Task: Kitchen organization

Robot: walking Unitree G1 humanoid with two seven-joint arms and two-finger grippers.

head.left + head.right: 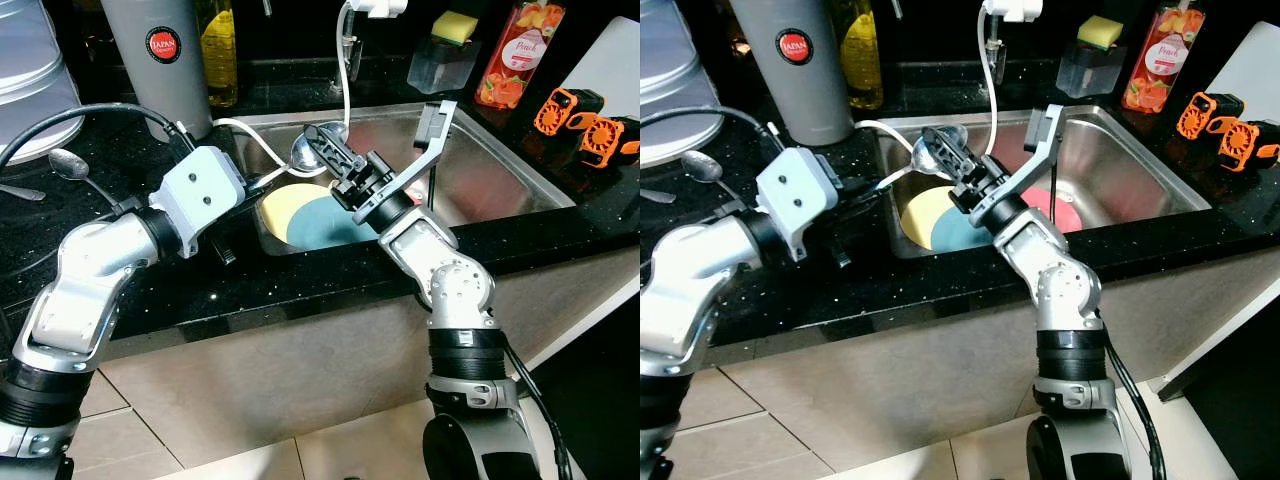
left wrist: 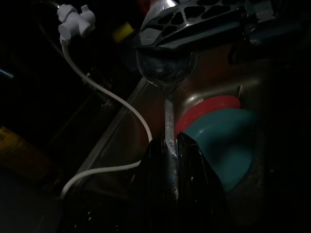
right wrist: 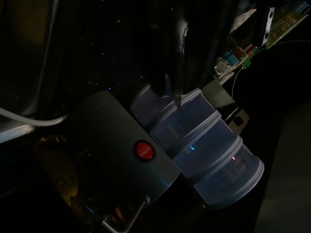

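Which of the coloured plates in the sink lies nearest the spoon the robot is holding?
The yellow plate, just under the held spoon; the teal plate and red plate sit farther right.

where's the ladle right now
The ladle is over the left end of the sink, above the yellow plate. The left gripper holds its handle, and the right gripper is at its bowl.

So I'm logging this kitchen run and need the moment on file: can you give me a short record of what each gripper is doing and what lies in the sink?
left gripper: shut on the handle of a metal ladle, bowl held over the sink
right gripper: by the ladle's bowl, grip unclear
in sink: yellow plate, teal plate, red plate
counter: grey canister, spoon
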